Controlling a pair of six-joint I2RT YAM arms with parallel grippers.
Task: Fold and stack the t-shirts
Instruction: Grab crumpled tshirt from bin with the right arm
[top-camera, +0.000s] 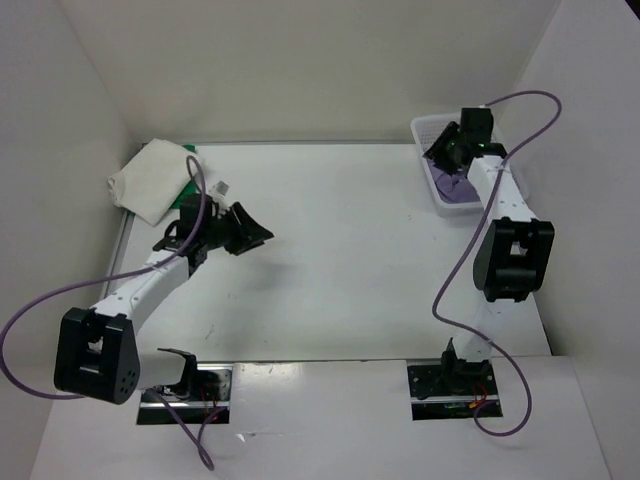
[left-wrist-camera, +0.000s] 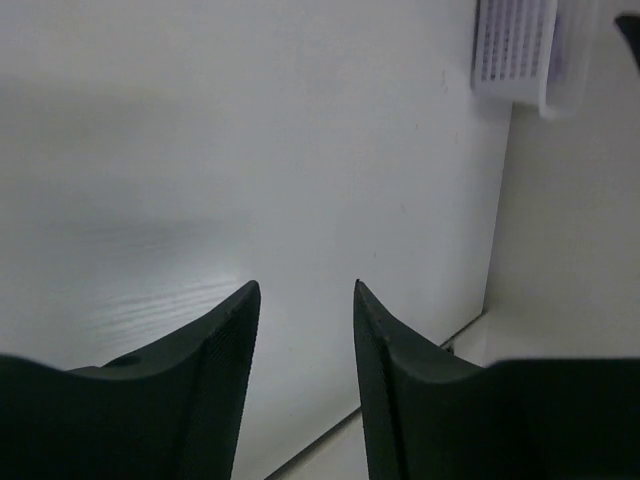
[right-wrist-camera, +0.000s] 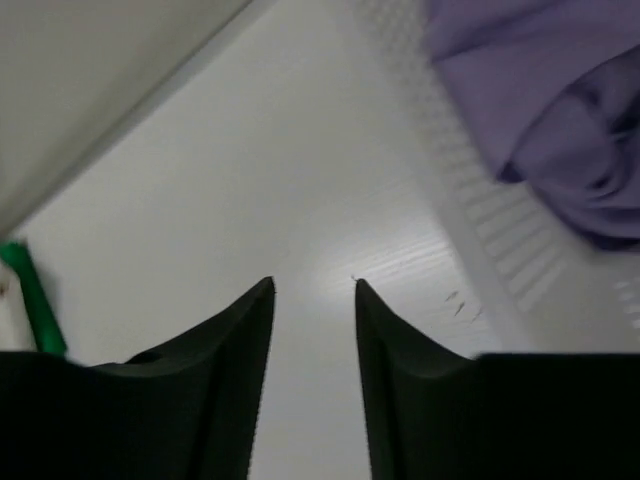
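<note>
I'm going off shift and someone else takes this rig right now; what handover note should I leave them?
Left gripper: open, empty, over the white table near the stack.
Right gripper: open, empty, at the white plastic mesh basket.
Things: folded white cloth t-shirt lies on the bright green cloth t-shirt, far left corner; light purple cloth t-shirt crumpled in the basket, far right.
Done: two stacked.
Left: take out, fold and stack the purple one.

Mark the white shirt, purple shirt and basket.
white shirt (top-camera: 150, 182), top view, middle of the folded cloth.
purple shirt (right-wrist-camera: 520, 90), right wrist view, upper fold.
basket (right-wrist-camera: 478, 205), right wrist view, slatted wall.
</note>
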